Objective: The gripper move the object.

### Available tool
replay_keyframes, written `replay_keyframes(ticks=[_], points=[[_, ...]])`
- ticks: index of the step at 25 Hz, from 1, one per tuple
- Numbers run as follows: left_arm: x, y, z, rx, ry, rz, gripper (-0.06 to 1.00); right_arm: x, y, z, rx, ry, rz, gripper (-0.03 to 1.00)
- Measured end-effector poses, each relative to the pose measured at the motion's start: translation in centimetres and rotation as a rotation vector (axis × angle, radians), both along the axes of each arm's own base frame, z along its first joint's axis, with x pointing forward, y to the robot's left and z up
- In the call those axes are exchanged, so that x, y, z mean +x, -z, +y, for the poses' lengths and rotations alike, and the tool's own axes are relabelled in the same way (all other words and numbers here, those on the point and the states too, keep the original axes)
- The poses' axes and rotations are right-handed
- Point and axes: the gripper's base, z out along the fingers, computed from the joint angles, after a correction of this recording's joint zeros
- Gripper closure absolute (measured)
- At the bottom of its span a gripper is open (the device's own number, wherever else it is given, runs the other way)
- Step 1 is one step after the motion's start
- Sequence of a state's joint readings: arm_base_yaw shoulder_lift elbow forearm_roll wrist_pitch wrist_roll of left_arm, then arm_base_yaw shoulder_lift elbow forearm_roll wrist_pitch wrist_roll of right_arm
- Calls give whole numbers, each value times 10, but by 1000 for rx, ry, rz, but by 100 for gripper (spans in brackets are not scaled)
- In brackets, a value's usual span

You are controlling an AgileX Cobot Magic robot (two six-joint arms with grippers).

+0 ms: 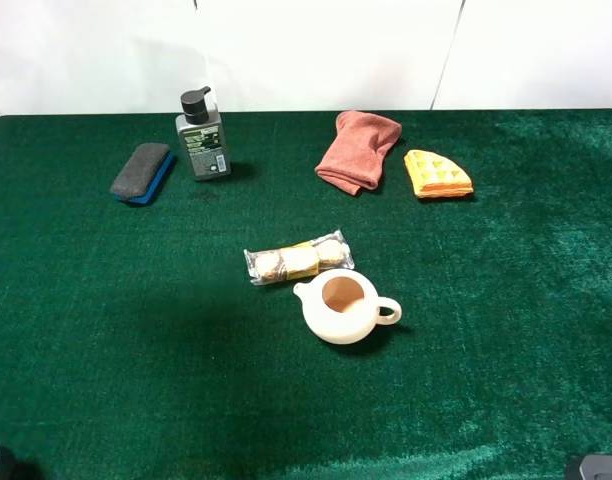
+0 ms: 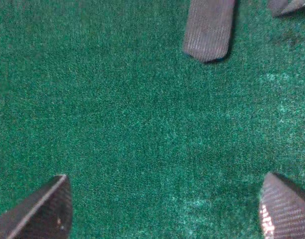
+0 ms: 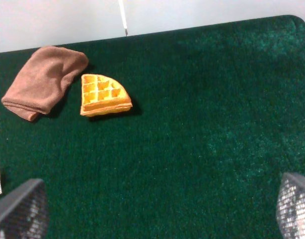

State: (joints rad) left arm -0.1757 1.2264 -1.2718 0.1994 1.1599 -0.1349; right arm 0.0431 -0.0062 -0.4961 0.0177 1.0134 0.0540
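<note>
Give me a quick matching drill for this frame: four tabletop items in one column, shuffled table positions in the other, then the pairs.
Items:
1. eraser block
2. pump bottle
3. waffle piece
4. teapot

Positions, as the high camera shows them:
A. far right, beside the folded cloth
B. nearest the camera, just below the wrapped snack pack
C. far left, lying flat
D. upright, right of the eraser block

Pairs: 1-C, 2-D, 3-A, 4-B

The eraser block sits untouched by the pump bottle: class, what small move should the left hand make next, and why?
Probably advance the left hand toward the eraser block. Its fingertips stand wide apart over bare green cloth, nothing is gripped, and the block lies ahead beside the pump bottle.
</note>
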Motion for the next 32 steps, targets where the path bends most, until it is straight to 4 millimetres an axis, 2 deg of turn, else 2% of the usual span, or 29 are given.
replay_keyframes(ticks=[8, 15, 20, 23, 27, 32], points=[[-43, 6, 7, -4, 7, -22, 17, 0, 0, 0, 0, 0, 0, 27], [-91, 11, 13, -43, 15, -87, 17, 0, 0, 0, 0, 0, 0, 27], [-128, 24, 16, -93, 26, -131, 17, 0, 0, 0, 0, 0, 0, 27], [-151, 32, 17, -130, 47, -172, 12, 0, 0, 0, 0, 0, 0, 27], [-175, 40, 18, -149, 94, -235, -1, 0, 0, 0, 0, 0, -1, 27], [-196, 49, 18, -169, 155, -296, -5, 0, 0, 0, 0, 0, -1, 27]])
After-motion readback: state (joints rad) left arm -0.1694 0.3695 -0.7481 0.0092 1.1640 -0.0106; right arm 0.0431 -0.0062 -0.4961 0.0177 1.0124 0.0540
